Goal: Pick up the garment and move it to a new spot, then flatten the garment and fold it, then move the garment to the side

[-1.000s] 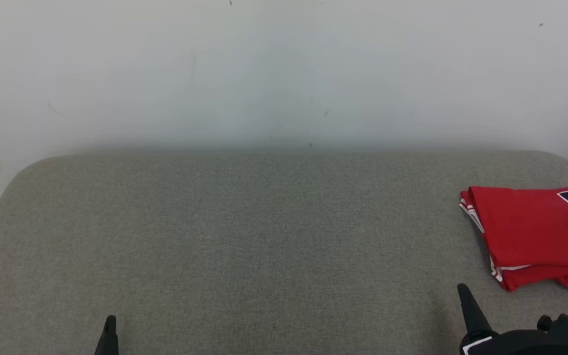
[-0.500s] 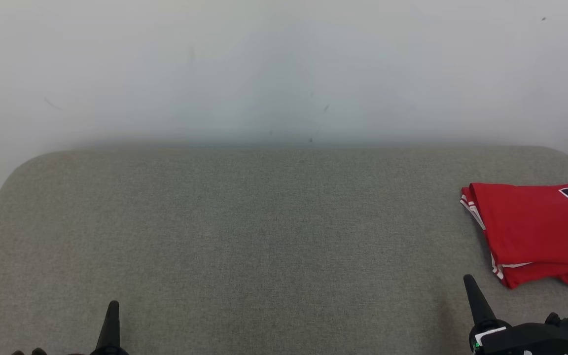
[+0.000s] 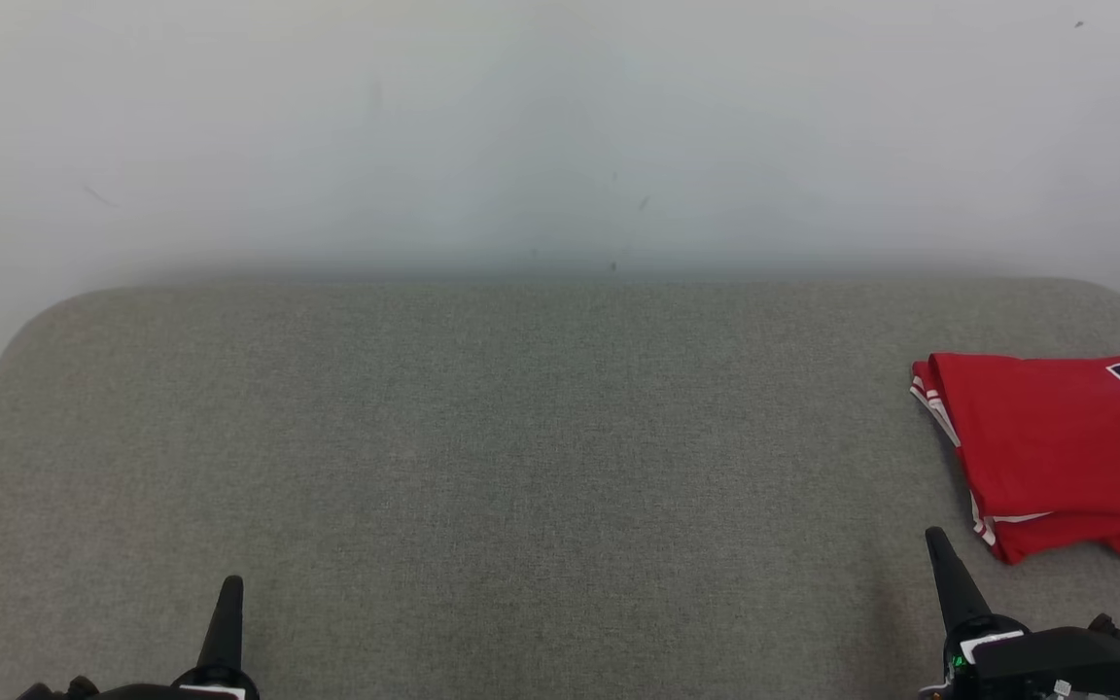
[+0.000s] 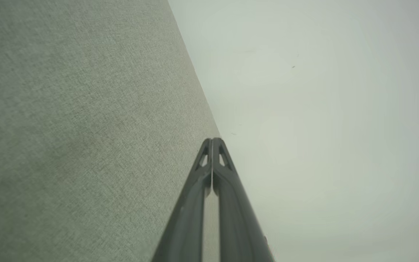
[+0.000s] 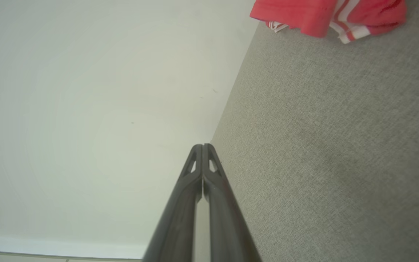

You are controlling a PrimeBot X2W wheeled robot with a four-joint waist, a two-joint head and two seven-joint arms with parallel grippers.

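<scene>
Head view takes in the whole layout. A pale wall (image 3: pixel 560 126) rises behind a broad grey fabric-topped desk (image 3: pixel 521 467). The red garment (image 3: pixel 1056 447) lies at the desk's far right side and runs past the frame edge. It sits as a compact folded stack with its lower layers sticking out unevenly. That suggests the fold is done and the garment has already been set aside, leaving the middle of the desk free.

The left gripper (image 3: pixel 231 585) and right gripper (image 3: pixel 937 541) rest low at the near edge, fingers pointing away from the robot. Both are pressed fully together and hold nothing. This looks like a parked pose, drawn back so they cannot disturb the fold. The right gripper is near the garment's front corner but apart from it.

From the head, a dark printed numeral shows on the garment's top face. The right wrist view instead catches the layered hem with its white striped trim. Both wrist views show each gripper's fingertips meeting with no gap between them.
</scene>
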